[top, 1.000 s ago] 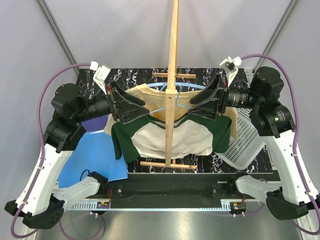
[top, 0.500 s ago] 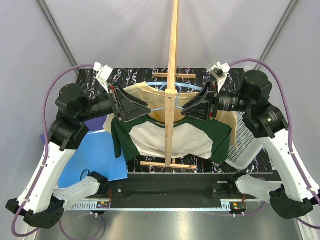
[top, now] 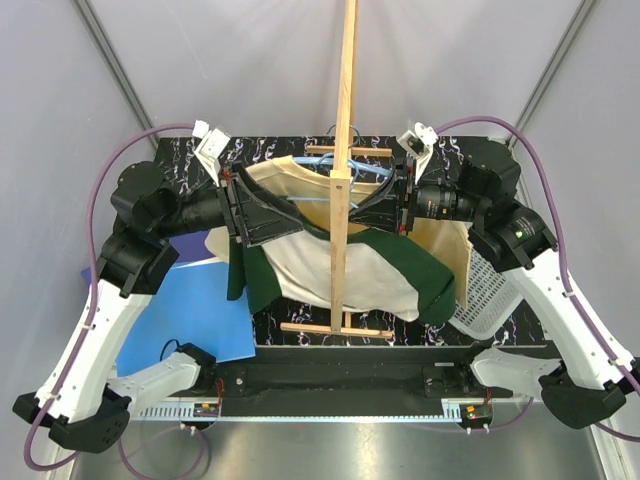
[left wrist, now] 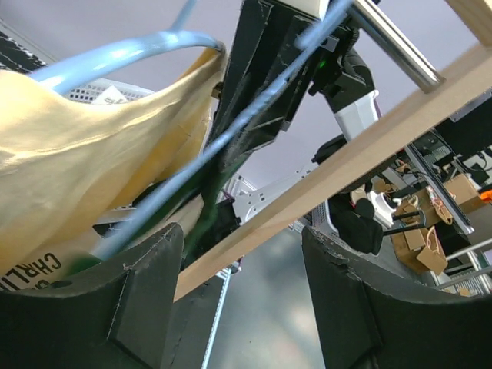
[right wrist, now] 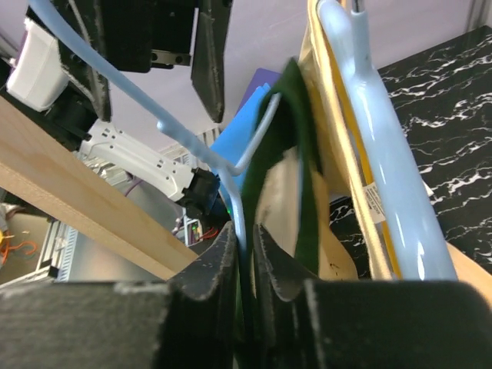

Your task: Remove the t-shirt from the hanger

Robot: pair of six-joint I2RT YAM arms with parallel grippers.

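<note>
Pinching the hanger (right wrist: pixel 240 215) with my right gripper (right wrist: pixel 246 238) — my left gripper (left wrist: pixel 240 234) is spread wide beside the shirt (top: pixel 350 275), which hangs on the hanger. Next, I think, left must grab the shoulder and pull.

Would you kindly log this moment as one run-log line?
left tool: open beside t-shirt shoulder | right tool: shut on hanger | t-shirt: on hanger, not removed

One camera looks down from high behind; both wrist cameras peer sideways, close, sharing the hanger (left wrist: pixel 231 127) and wooden post (left wrist: pixel 369 150).
</note>
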